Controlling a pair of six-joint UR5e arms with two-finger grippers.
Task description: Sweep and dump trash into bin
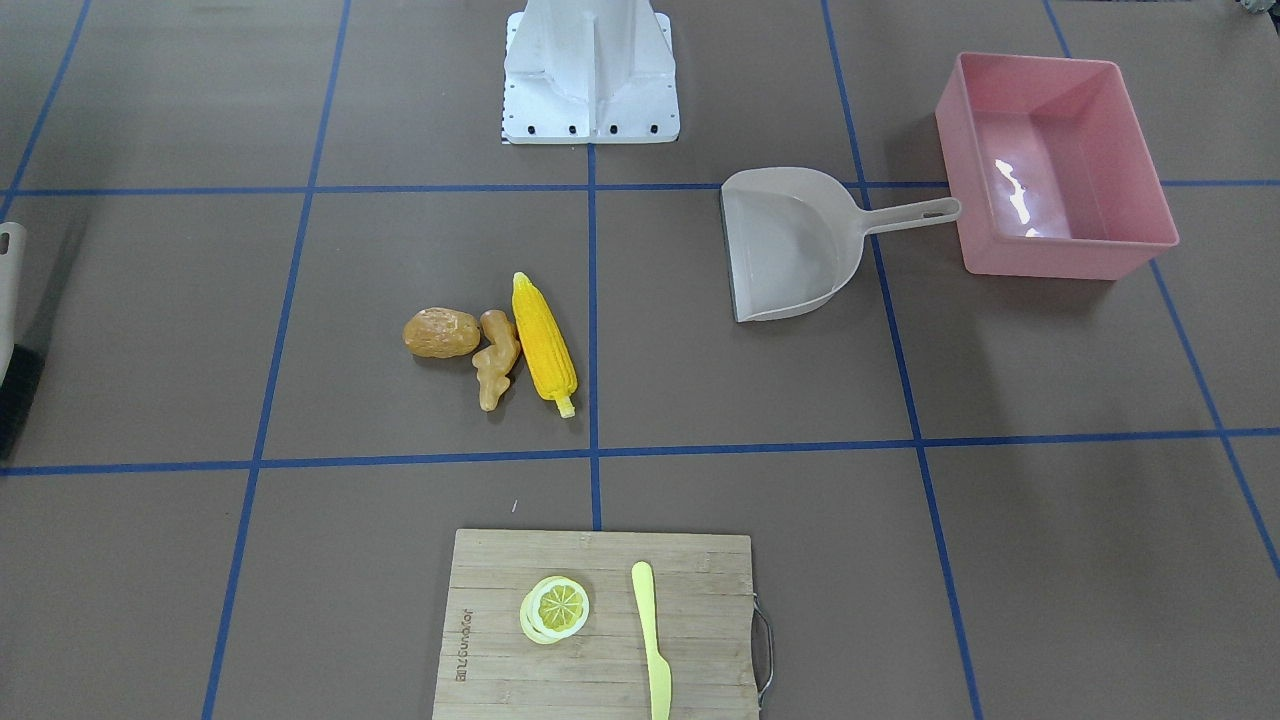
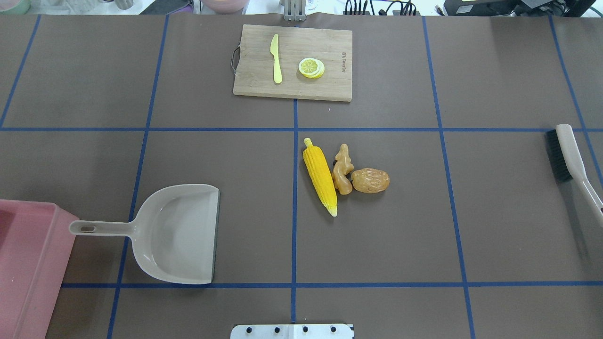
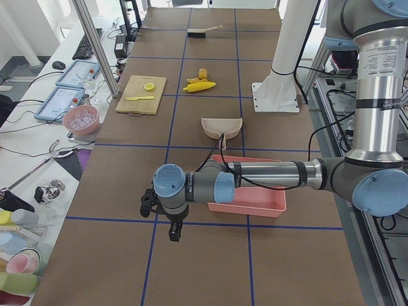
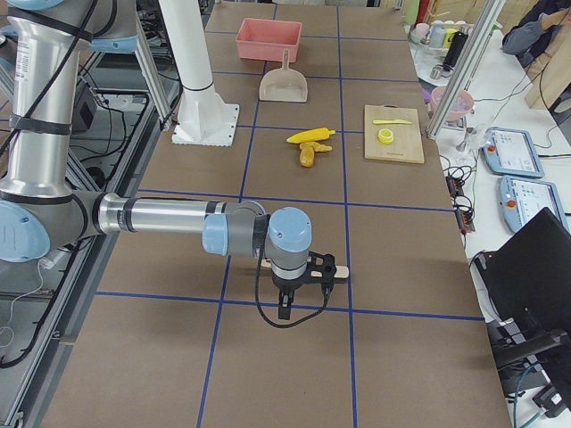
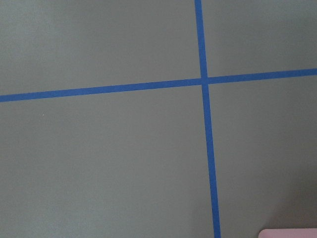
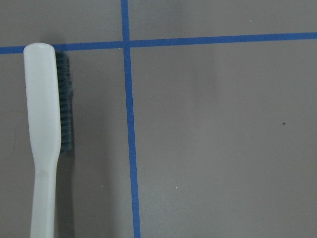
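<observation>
At the bottom of the front-facing frame sits the cutting board (image 1: 600, 625) with a lemon slice (image 1: 555, 608) and knife (image 1: 650, 640), neither of them trash. From left to right come the brush (image 1: 8, 300) at the left edge, then the potato (image 1: 441, 332), ginger root (image 1: 496, 358) and corn cob (image 1: 543, 338) bunched together at centre. The dustpan (image 1: 790, 245) lies well apart from them, and the pink bin (image 1: 1060, 250) sits empty at upper right. The left fingers (image 3: 173, 229) and right fingers (image 4: 284, 306) show only from the side, but both are fully open. Likely trouble is the round cob rolling past the pan's mouth, or the light pan skidding across the bench if unheld.
</observation>
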